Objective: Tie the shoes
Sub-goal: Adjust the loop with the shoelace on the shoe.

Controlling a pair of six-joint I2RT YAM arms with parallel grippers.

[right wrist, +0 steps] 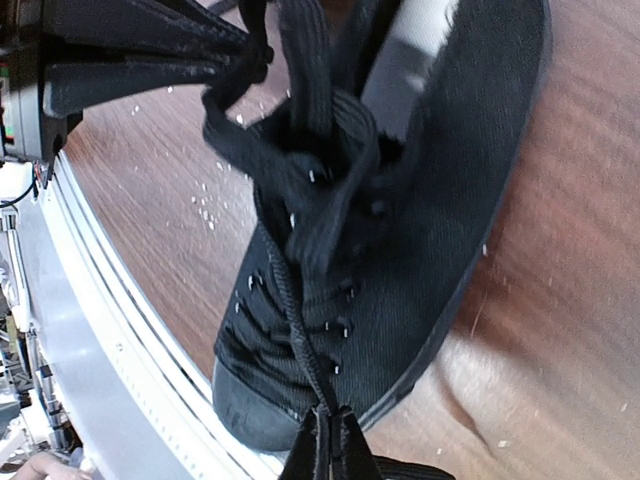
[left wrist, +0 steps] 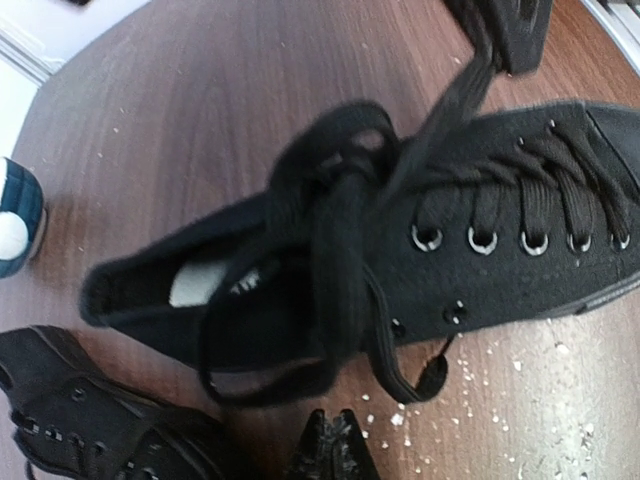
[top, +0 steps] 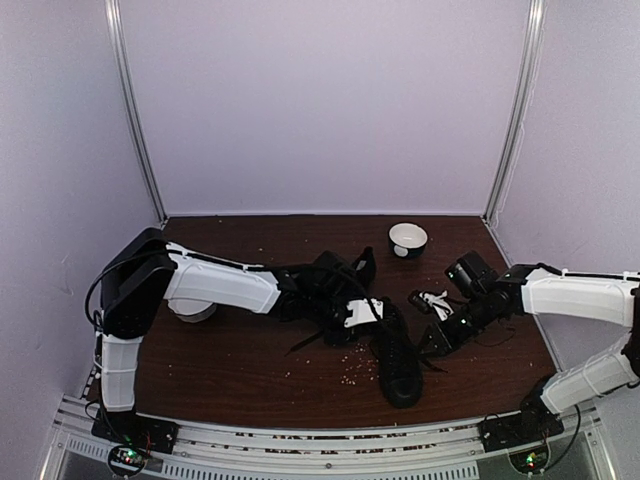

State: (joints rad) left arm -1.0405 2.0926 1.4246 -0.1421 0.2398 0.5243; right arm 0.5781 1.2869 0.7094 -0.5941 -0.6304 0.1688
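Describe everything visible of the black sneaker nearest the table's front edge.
All black and canvas-looking, the sneaker has a smooth toe cap, silver eyelets and a pale insole label. It stands upright on the table, toe toward its near edge. Its laces bunch loosely; the right gripper is shut on one taut strand, the left gripper touches the bunch.

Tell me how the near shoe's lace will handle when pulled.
The lace is probably floppy: it sags in loose loops over the shoe. Thin and flat, it may slip from a pinch. The canvas shoe looks light and could drag along.
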